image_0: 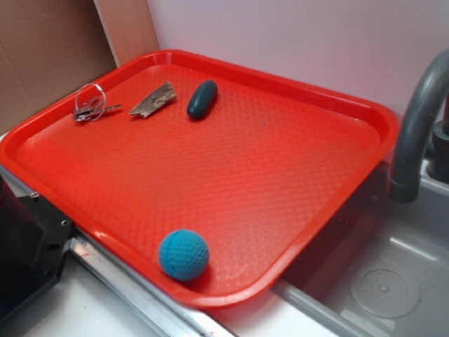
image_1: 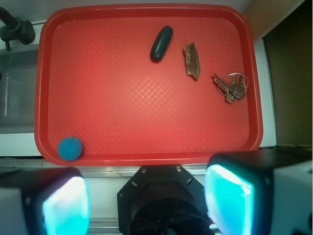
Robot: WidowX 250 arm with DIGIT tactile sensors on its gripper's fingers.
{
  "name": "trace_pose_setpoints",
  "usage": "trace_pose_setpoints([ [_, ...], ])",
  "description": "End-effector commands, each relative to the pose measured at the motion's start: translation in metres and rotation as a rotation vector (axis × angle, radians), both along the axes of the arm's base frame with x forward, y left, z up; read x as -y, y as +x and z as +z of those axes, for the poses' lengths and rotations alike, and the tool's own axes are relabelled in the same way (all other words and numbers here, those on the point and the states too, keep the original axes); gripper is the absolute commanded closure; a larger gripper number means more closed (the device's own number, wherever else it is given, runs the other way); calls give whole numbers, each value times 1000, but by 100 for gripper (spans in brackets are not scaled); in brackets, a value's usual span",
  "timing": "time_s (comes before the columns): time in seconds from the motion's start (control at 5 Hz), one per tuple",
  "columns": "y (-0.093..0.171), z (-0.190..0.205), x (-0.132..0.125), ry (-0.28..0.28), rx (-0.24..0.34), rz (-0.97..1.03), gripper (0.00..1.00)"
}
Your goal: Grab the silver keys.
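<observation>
Steel sink counter, with a red tray [image_0: 302, 91] laid across it.

On the tray, a blue ball [image_0: 184, 254] is seen at one corner and the silver keys [image_0: 91, 107] at the far corner from it, just beside a wood piece [image_0: 152, 101]. The gripper [image_1: 146, 200] is held wide apart above, empty. The approach is judged not yet begun; travel over the keys is called for.
</observation>
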State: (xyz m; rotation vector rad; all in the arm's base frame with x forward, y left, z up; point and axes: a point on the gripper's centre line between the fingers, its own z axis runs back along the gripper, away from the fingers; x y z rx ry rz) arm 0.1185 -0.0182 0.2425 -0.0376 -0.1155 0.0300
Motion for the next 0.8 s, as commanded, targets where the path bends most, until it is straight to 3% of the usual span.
trace_pose_setpoints([
  [0.0, 0, 0, 0, 0, 0, 0, 0],
  [0.4, 24, -40, -73, -5, 33, 300, 0],
  [0.6, 38, -60, -90, -2, 50, 434, 0],
])
